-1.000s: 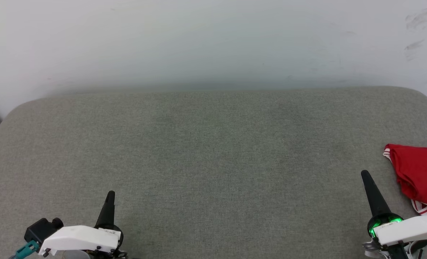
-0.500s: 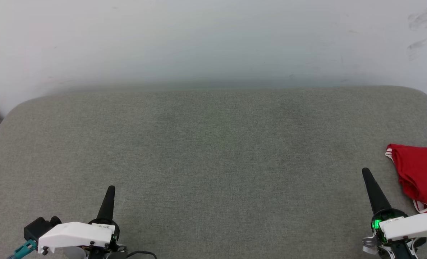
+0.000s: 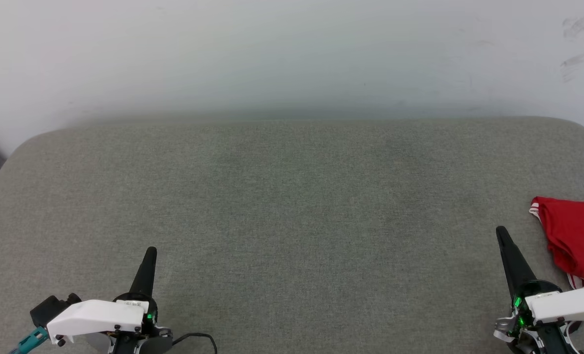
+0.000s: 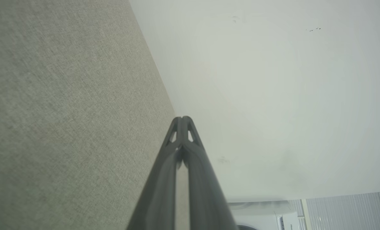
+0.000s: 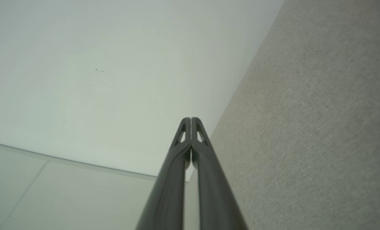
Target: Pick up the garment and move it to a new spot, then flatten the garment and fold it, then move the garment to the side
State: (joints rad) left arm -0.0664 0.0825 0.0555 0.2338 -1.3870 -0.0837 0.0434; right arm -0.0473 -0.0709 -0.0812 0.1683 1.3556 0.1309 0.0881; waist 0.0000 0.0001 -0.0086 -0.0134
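In the head view, we are seeing the crumpled red garment with red-and-white striped trim (image 3: 572, 236) lying at the right edge of the grey-green woven cushion (image 3: 292, 206), partly cut off by the frame. It is lying just to the right of the right gripper (image 3: 501, 231). Its visible part is running from far-left to near-right, so the right arm is much the nearer. The left gripper (image 3: 150, 251) is hovering well apart. Both are clenched on nothing. Compared with a second ago the whole view is drifting slightly, and the left fingers are reaching a little further forward; the garment looks unchanged.

In the left wrist view, the left gripper (image 4: 183, 119) is pressed together.

In the right wrist view, the right gripper (image 5: 190, 120) is likewise closed and empty.
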